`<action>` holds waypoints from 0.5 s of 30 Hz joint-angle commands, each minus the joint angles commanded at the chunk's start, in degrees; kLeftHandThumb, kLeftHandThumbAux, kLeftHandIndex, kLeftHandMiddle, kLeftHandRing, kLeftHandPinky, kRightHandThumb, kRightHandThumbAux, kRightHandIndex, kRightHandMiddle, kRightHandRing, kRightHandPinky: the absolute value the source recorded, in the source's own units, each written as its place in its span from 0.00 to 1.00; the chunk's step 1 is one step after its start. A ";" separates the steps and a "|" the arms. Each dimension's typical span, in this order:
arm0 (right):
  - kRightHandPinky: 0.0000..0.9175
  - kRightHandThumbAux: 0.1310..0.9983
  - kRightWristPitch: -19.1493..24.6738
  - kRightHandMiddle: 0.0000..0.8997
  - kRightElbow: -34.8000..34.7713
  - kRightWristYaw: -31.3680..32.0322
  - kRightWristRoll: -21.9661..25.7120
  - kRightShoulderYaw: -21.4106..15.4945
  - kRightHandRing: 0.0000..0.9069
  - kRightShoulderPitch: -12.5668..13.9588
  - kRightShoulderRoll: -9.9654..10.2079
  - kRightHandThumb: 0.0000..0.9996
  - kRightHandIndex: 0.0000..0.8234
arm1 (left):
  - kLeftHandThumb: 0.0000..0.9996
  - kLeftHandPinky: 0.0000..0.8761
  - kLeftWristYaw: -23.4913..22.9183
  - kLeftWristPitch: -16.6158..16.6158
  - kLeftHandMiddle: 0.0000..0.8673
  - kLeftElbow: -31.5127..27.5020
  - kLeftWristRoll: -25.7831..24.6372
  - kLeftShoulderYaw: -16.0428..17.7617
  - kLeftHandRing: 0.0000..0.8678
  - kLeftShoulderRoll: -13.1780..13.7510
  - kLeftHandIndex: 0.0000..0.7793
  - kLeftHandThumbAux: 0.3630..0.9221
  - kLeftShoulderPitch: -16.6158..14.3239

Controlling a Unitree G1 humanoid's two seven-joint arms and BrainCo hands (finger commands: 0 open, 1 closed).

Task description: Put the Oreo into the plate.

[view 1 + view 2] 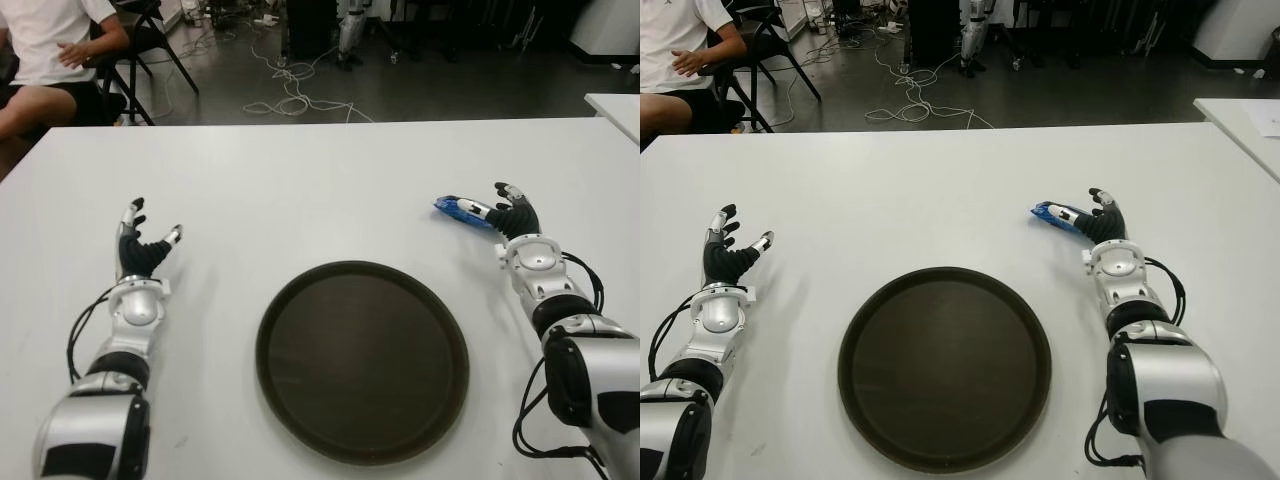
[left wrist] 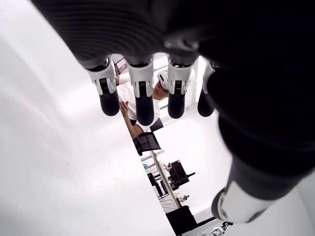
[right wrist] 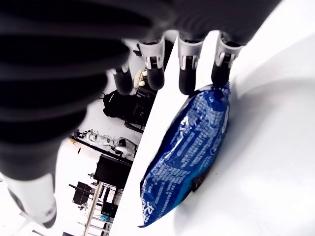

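White table (image 1: 320, 180) fills most of the view, with a dark floor strewn with cables (image 1: 290, 95) beyond its far edge and a seated person (image 1: 50, 60) off the far left corner. Near the front edge, at the middle, sits a round dark plate (image 1: 362, 360), bare. Toward the left edge the left hand (image 1: 143, 250) shows with fingers spread, holding nothing. Toward the right edge the right hand (image 1: 512, 222) has extended fingers, fingertips (image 3: 220, 73) touching a blue Oreo pack (image 3: 189, 150) that lies flat on the table, not gripped.
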 joint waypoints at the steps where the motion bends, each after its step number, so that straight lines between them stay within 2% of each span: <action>1: 0.06 0.60 0.04 0.11 0.00 -0.12 -0.04 0.03 0.09 0.00 0.01 0.00 0.12 | 0.00 0.08 0.08 0.03 0.12 0.01 0.08 -0.05 0.10 0.01 0.09 0.73 -0.01; 15: 0.04 0.57 0.22 0.07 -0.06 -1.58 -0.44 0.53 0.06 -0.09 0.31 0.00 0.09 | 0.00 0.09 -0.29 -0.71 0.11 -0.14 -0.04 -0.02 0.10 -0.07 0.09 0.75 0.15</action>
